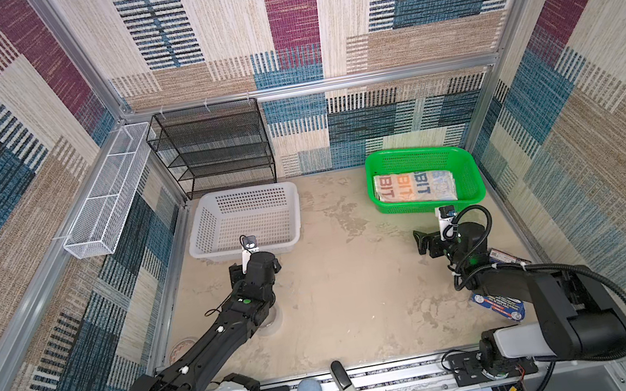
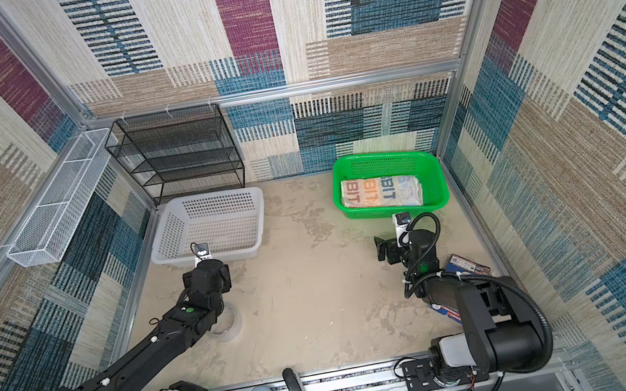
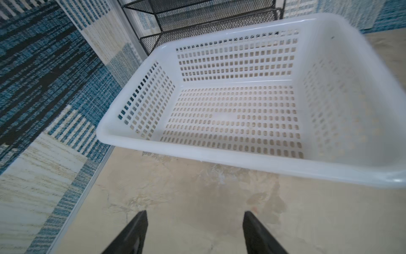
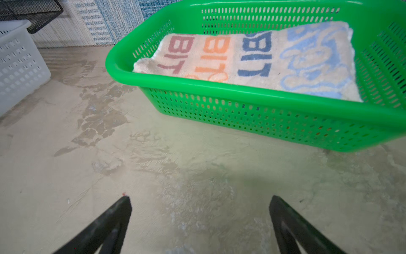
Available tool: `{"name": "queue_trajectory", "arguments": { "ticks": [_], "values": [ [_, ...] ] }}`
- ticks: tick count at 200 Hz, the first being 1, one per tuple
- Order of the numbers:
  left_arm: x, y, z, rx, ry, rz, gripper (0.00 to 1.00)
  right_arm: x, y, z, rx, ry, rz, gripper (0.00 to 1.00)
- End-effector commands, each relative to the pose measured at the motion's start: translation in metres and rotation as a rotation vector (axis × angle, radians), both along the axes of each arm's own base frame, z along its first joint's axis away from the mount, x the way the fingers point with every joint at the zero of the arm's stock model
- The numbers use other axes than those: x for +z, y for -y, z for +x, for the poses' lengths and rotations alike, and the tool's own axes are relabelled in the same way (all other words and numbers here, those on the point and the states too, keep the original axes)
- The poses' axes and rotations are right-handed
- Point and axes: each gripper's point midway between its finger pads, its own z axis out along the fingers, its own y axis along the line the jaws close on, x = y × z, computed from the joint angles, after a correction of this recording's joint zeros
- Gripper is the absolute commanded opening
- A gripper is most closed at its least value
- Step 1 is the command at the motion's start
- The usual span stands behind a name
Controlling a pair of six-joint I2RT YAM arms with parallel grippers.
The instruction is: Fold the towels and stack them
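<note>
The towels (image 1: pixel 415 188) (image 2: pixel 380 194) lie folded in a flat stack inside the green basket (image 1: pixel 473 176) (image 2: pixel 381 156) at the back right. The top one (image 4: pixel 252 59) is cream with red, orange and blue letters and a pale blue bunny; those beneath it are hidden. My right gripper (image 4: pixel 198 198) (image 1: pixel 426 245) hovers over bare table just in front of the green basket (image 4: pixel 219 88), open and empty. My left gripper (image 3: pixel 194 212) is open and empty too, over the table in front of the white basket (image 3: pixel 241 158) (image 1: pixel 219 256), which holds nothing.
A black mesh shelf (image 1: pixel 212 148) stands at the back left, and a white wire rack (image 1: pixel 106 202) hangs on the left wall. A clear tape roll (image 2: pixel 230 326) sits under my left arm. Blue packets (image 1: pixel 500 303) (image 2: pixel 467 266) lie by my right arm.
</note>
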Motion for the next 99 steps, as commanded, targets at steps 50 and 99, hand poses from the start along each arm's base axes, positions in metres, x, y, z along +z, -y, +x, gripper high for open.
{"name": "queue_trajectory", "arguments": {
  "ticks": [50,99],
  "values": [
    [-0.015,-0.015,0.048,-0.152,0.14,0.024,0.79,0.053,0.022,0.019,-0.112,0.327,-0.1,1.0],
    [-0.04,-0.024,0.069,-0.235,0.086,-0.156,0.79,0.049,0.033,0.011,-0.138,0.348,-0.059,1.0]
  ]
}}
